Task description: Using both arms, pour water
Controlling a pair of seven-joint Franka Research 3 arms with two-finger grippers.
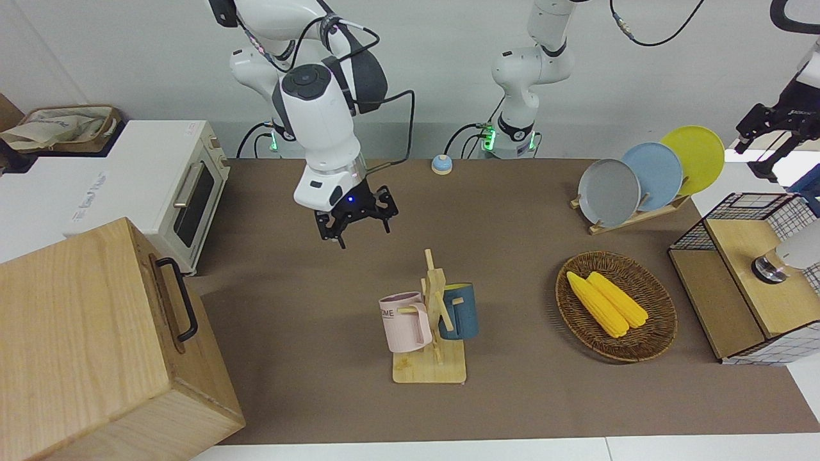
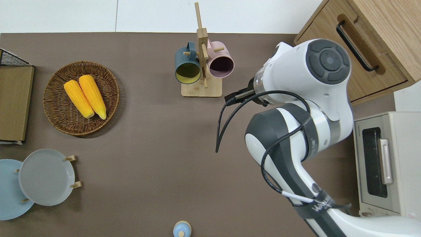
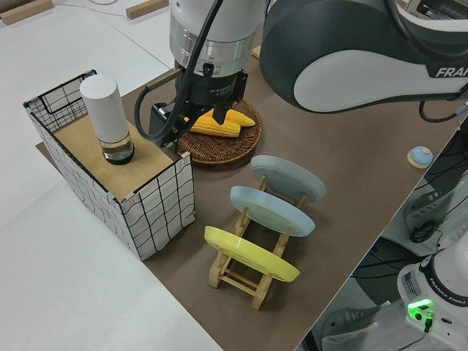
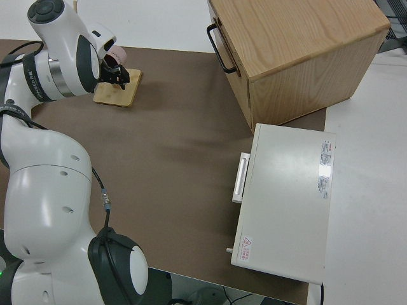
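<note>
No water shows in any view. A pink mug (image 1: 405,321) and a blue mug (image 1: 462,310) hang on a wooden mug rack (image 1: 429,370) in the middle of the table. My right gripper (image 1: 356,223) hangs open and empty in the air. It is over the bare brown mat, just off the rack toward the right arm's end. In the overhead view the wrist hides it. A white cylindrical bottle (image 3: 108,115) stands on a wire-sided wooden stand (image 3: 150,208) at the left arm's end. My left gripper (image 3: 167,121) hangs close beside the bottle, open and holding nothing.
A wicker basket (image 1: 640,349) with two corn cobs lies between the rack and the stand. Three plates stand in a plate rack (image 1: 640,214) nearer the robots. A toaster oven (image 1: 186,192) and a wooden cabinet (image 1: 96,346) fill the right arm's end. A small blue bell (image 1: 441,164) sits near the bases.
</note>
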